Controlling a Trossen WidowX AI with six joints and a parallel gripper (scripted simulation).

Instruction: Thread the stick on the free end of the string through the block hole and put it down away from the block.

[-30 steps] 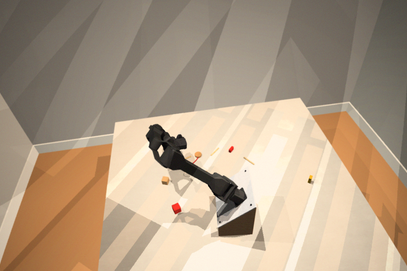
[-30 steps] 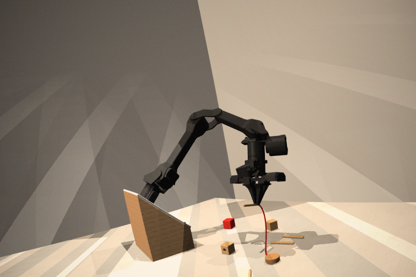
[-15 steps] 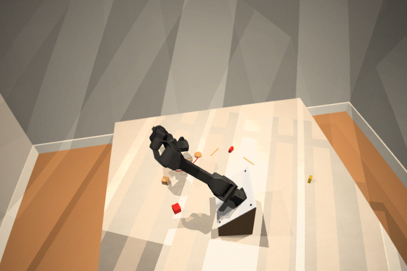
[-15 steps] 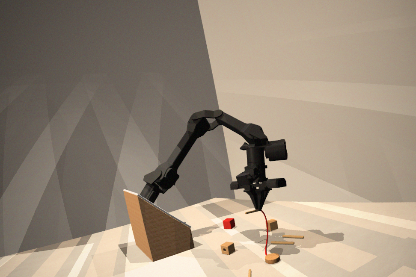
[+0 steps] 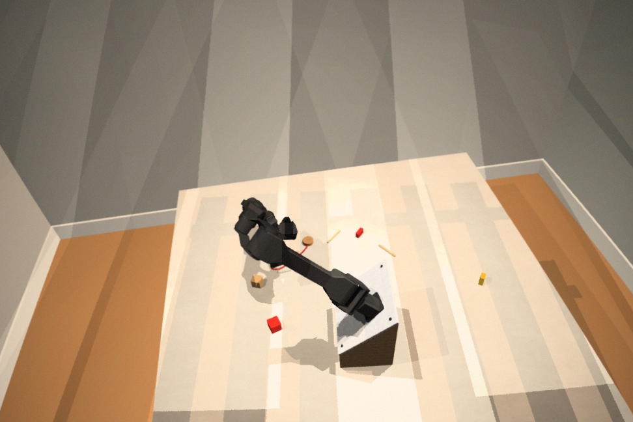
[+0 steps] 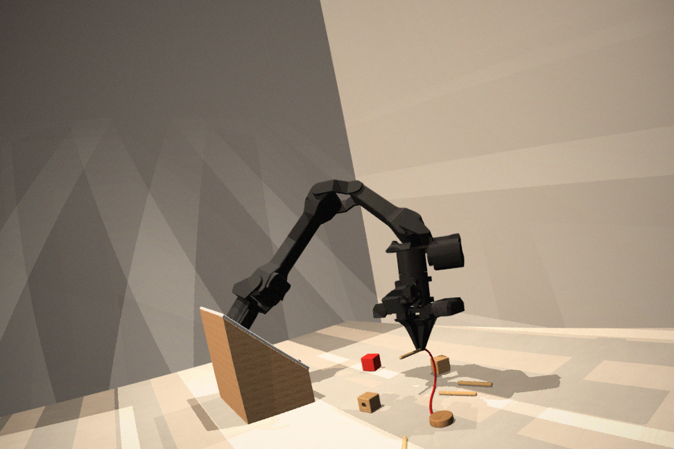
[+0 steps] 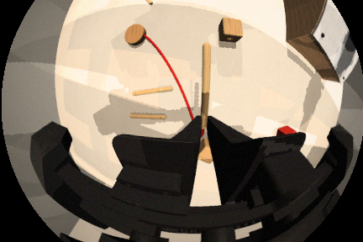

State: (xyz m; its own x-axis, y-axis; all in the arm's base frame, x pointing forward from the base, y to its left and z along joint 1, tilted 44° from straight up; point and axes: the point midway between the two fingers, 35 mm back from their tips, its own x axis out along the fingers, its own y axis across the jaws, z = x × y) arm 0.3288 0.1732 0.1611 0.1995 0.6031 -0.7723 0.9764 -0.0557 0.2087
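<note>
Holding the tethered stick (image 6: 409, 353) (image 7: 206, 68) above the table, with my gripper (image 5: 276, 264) (image 6: 421, 348) (image 7: 203, 119) nearly closed, its tips pinching the wood near the string end. The other end juts out in front of the tips, toward the drilled block (image 6: 368, 402) (image 7: 230, 29), which sits lower, ahead and slightly to the right in the wrist view. Threading not yet done. Handling estimate: stick light, stiff, smooth enough to swivel if nudged; red string (image 5: 303, 249) (image 6: 434, 375) (image 7: 172, 68) soft, likely to tug sideways if I outrun its slack from the button (image 5: 307, 240) (image 6: 441, 419) (image 7: 135, 34). The rear grip seems right, leaving a long bare length to insert; after it emerges, I should regrasp the leading end. Block probably light as well, so a crooked push could shove it. Views: exterior shows the round hole plainly and the stick's slight downward tilt; wrist gives only a faint dark mark on the block's lower face (too small to aim by), but lays out stick against block better. Top hides both under the arm, yet alone shows the yellow piece (image 5: 482, 279), well away from the tool, beyond the arm's base.
</note>
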